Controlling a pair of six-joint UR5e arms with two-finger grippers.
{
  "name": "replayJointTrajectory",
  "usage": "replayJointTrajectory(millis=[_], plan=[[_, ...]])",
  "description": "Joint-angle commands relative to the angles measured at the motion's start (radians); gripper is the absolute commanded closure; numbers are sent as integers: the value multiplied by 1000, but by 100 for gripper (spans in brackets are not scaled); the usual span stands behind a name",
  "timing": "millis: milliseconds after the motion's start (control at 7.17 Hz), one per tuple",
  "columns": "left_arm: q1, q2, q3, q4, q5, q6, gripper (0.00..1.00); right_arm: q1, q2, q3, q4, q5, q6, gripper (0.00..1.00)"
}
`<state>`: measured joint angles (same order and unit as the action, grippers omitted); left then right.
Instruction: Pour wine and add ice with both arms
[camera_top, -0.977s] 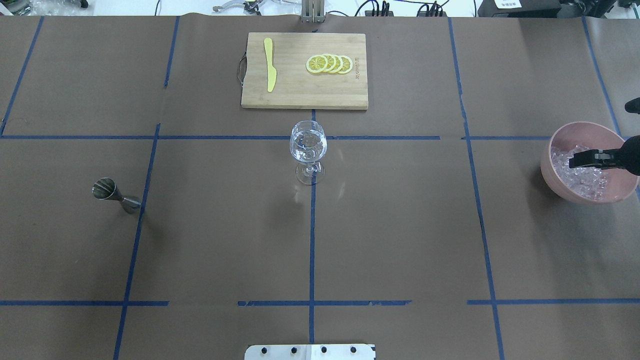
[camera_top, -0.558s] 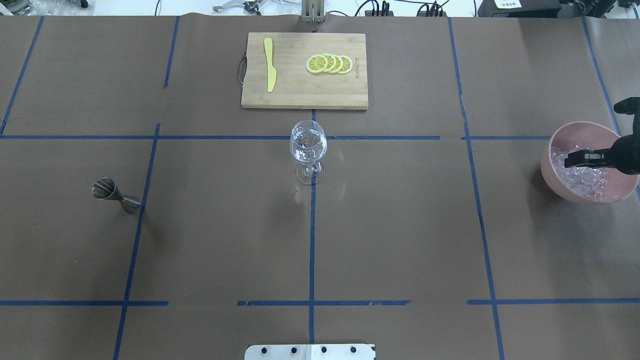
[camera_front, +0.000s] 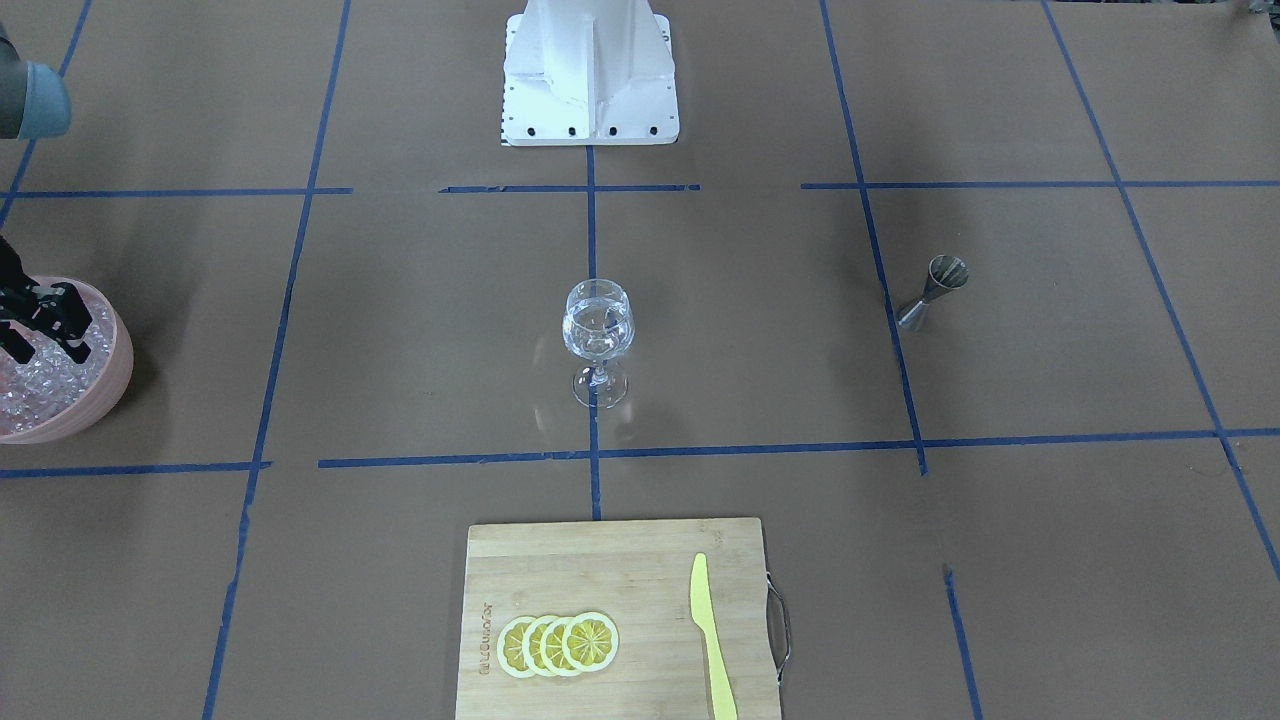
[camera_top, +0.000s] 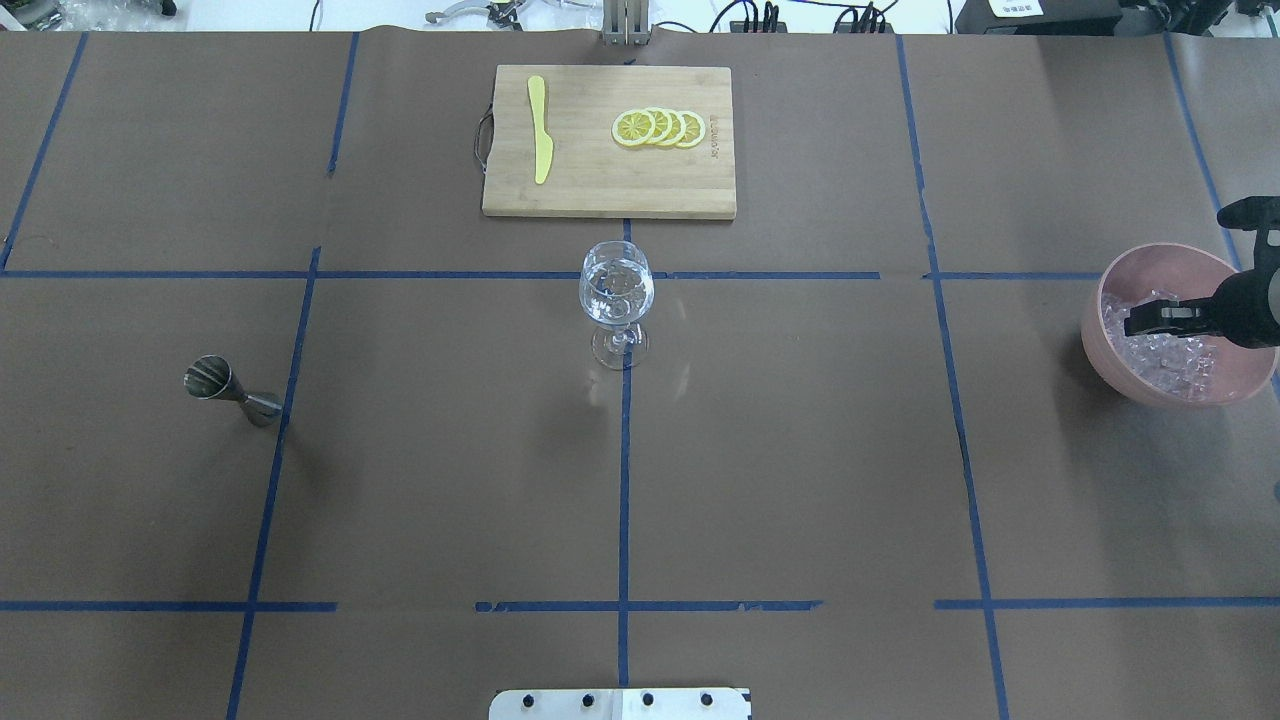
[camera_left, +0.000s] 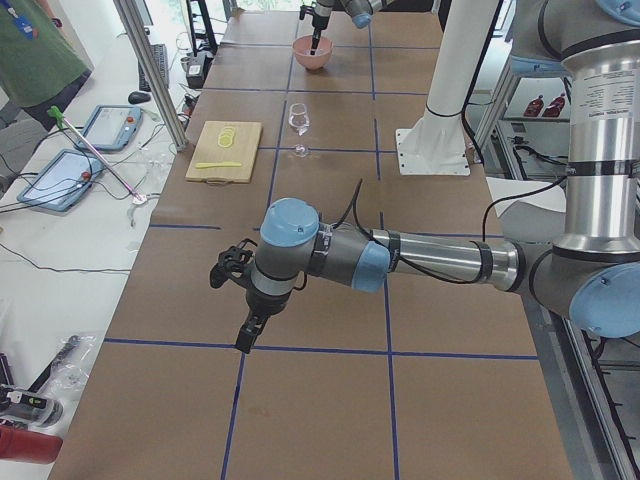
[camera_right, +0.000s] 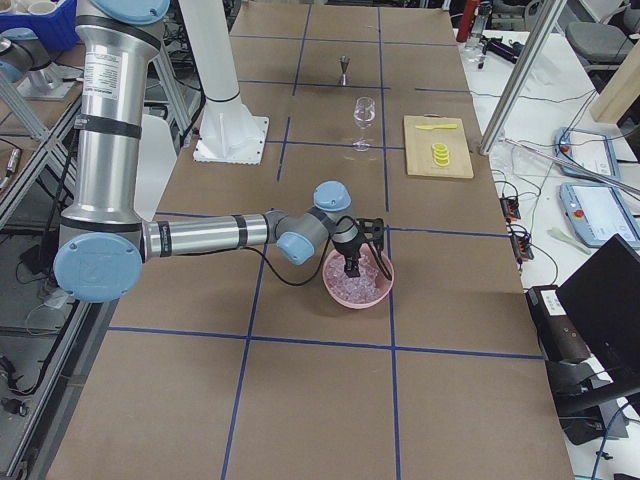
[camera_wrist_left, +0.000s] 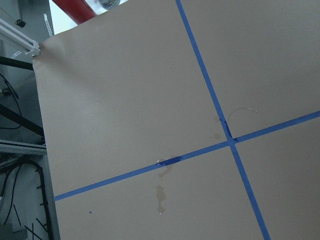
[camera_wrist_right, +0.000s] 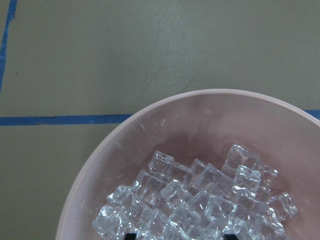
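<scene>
R pincer (camera_front: 48, 352) spread, tips down inside pink bowl (camera_wrist_right: 165, 120), at the 3 o'clock edge of worktop (camera_top: 800, 450) in overhead view. Ice (camera_wrist_right: 200, 200) lies straight below tips; contact can't tell. Chunks blocky, no long axis. Wine glass (camera_top: 617, 290) well apart, 9 o'clock from bowl. R arm much nearer. L pincer (camera_left: 245, 335) at the far end, spread or pressed can't tell.

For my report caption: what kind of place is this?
Most likely a robotics lab, not a bar: a robot arm reaches over a table marked with a blue tape grid, with tablets alongside.
</scene>
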<state>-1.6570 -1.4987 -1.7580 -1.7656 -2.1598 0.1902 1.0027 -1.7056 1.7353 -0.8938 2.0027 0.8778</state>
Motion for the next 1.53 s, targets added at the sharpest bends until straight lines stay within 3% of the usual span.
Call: replayJointTrajectory(millis=[0, 698, 837, 1116, 1256, 1395], plan=[[0, 0, 0, 0, 0, 0, 0, -1, -2, -2, -1, 1, 1, 41], [0, 0, 0, 0, 0, 0, 0, -10, -12, 0, -1, -1, 0, 43], [0, 0, 0, 0, 0, 0, 0, -12, -12, -2, -2, -1, 0, 50], [0, 0, 0, 0, 0, 0, 0, -15, -12, -3, -2, -1, -2, 87], [0, 0, 0, 0, 0, 0, 0, -13, -12, 0, -2, 1, -6, 100], [0, 0, 0, 0, 0, 0, 0, -12, -12, 12, -2, 7, -10, 100]])
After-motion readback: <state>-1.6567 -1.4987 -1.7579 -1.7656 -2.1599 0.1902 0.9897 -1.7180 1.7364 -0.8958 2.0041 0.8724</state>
